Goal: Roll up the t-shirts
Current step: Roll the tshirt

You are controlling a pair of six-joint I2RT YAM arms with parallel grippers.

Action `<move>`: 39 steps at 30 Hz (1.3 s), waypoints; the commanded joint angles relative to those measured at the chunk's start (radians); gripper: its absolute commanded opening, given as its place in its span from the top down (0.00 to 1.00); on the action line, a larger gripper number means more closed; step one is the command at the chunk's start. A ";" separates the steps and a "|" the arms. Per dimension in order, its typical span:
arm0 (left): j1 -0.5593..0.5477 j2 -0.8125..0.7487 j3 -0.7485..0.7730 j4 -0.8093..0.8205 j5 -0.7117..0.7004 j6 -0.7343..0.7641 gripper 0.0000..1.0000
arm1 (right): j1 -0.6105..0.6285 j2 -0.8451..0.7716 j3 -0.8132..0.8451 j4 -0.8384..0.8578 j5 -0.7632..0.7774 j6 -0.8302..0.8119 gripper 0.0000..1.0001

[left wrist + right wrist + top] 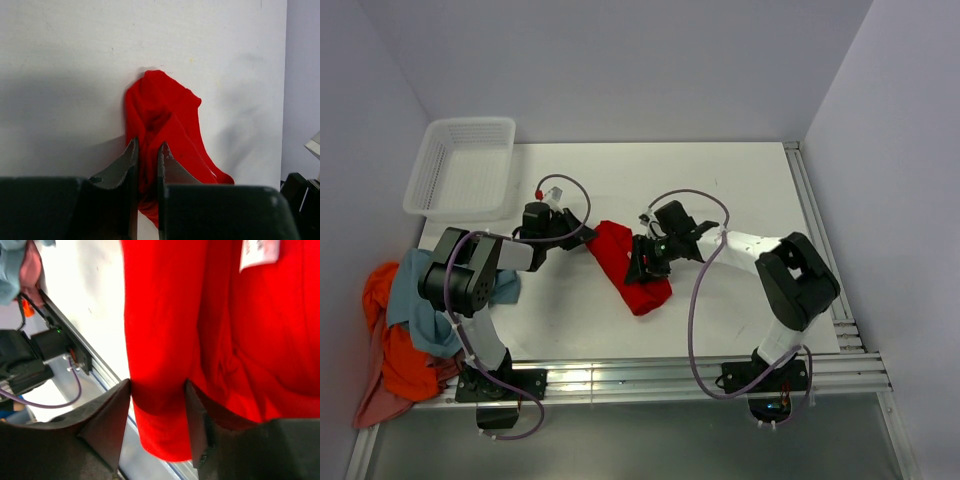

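Observation:
A bright red t-shirt point(630, 270) lies bunched and partly rolled in the middle of the table. My left gripper point(585, 238) is at its left corner. In the left wrist view that gripper point(148, 145) is shut on a pinched ridge of the red t-shirt point(165, 110). My right gripper point(642, 266) hangs over the shirt's right side. Seen from the right wrist, the gripper point(157, 385) is open with its jaws astride a thick red fold point(160, 340), and the white neck label point(257, 252) shows at the top. More t-shirts, grey-blue point(425, 300) and orange point(398, 355), are heaped at the table's left edge.
A white perforated basket point(465, 165) stands at the back left corner. Metal rails point(650, 378) run along the near edge and the right side. The left arm's elbow overlaps the cloth heap. Walls close in the table on the left, back and right.

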 commanded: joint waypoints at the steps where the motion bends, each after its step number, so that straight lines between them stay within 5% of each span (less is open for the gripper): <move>1: 0.008 -0.019 0.022 -0.005 -0.054 0.039 0.94 | 0.034 -0.073 -0.047 -0.028 0.038 -0.002 0.49; 9: 0.000 -0.061 0.031 -0.042 -0.067 0.056 0.94 | 0.072 -0.132 -0.186 0.069 0.075 0.060 0.89; 19: -0.035 -0.098 0.044 -0.102 -0.093 0.087 0.93 | 0.074 -0.070 -0.311 0.198 0.115 0.078 0.91; 28: -0.047 -0.110 0.057 -0.126 -0.091 0.108 0.94 | 0.080 -0.116 -0.292 0.124 0.190 0.031 0.78; 30: -0.047 -0.107 0.063 -0.128 -0.084 0.108 0.94 | 0.082 -0.127 -0.295 0.106 0.221 0.026 0.56; 32: -0.050 -0.113 0.065 -0.137 -0.085 0.110 0.94 | 0.082 -0.182 -0.282 0.075 0.282 0.006 0.45; 39: -0.061 -0.134 0.082 -0.168 -0.091 0.123 0.94 | 0.149 -0.335 -0.105 -0.148 0.513 -0.086 0.39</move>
